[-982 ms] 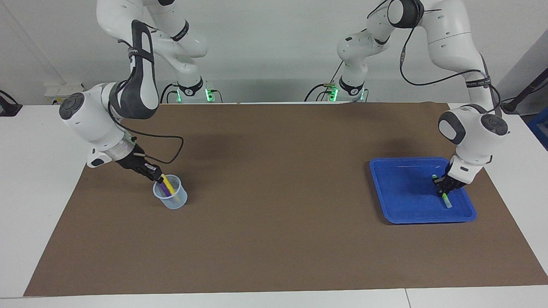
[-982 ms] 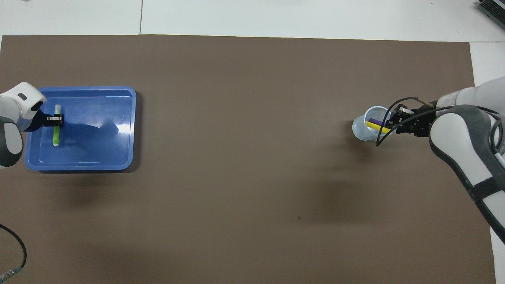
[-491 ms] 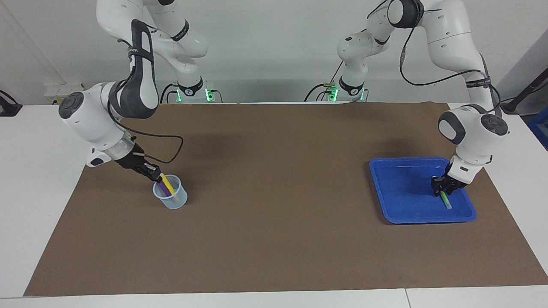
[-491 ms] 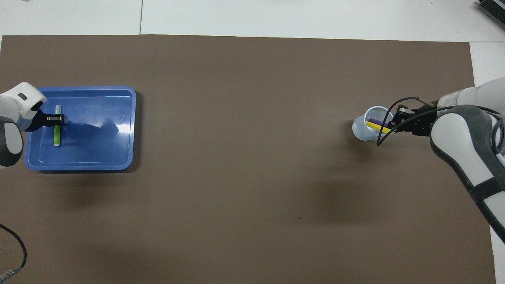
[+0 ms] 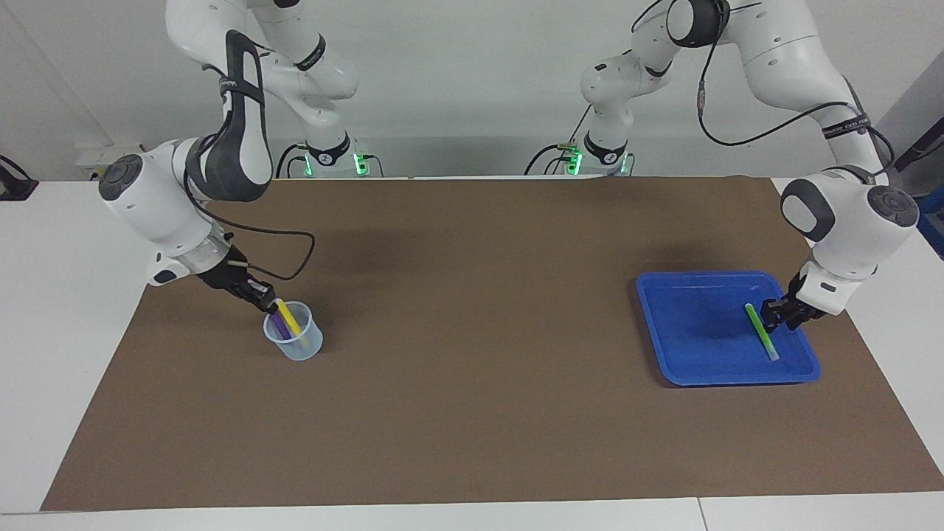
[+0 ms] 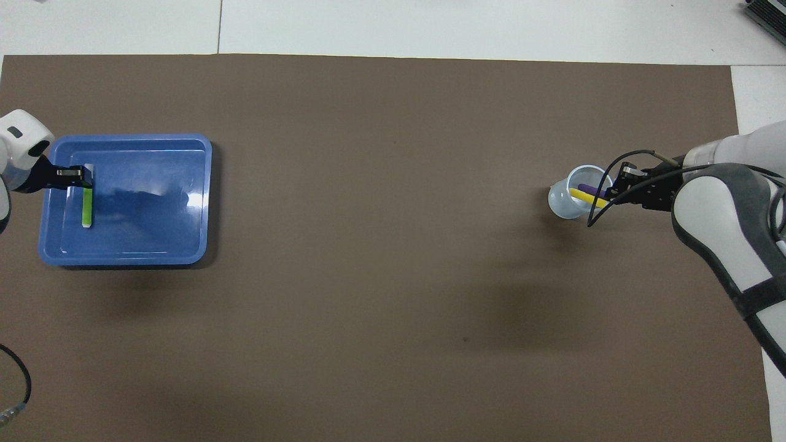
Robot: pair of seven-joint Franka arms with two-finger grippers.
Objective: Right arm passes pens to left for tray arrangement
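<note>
The green pen lies flat in the blue tray, at the tray's edge toward the left arm's end of the table. My left gripper hangs low over that edge, just beside the pen, open and holding nothing. The yellow pen and the purple pen lean in a clear cup toward the right arm's end. My right gripper is at the cup's rim, shut on the purple pen's upper end.
A brown mat covers most of the white table. A black cable loops from the right wrist above the cup. Another cable lies at the mat's corner near the left arm's base.
The left gripper let go of the green pen, which now lies in the tray, and drew off upward. The right gripper closed at the cup and rose slightly.
</note>
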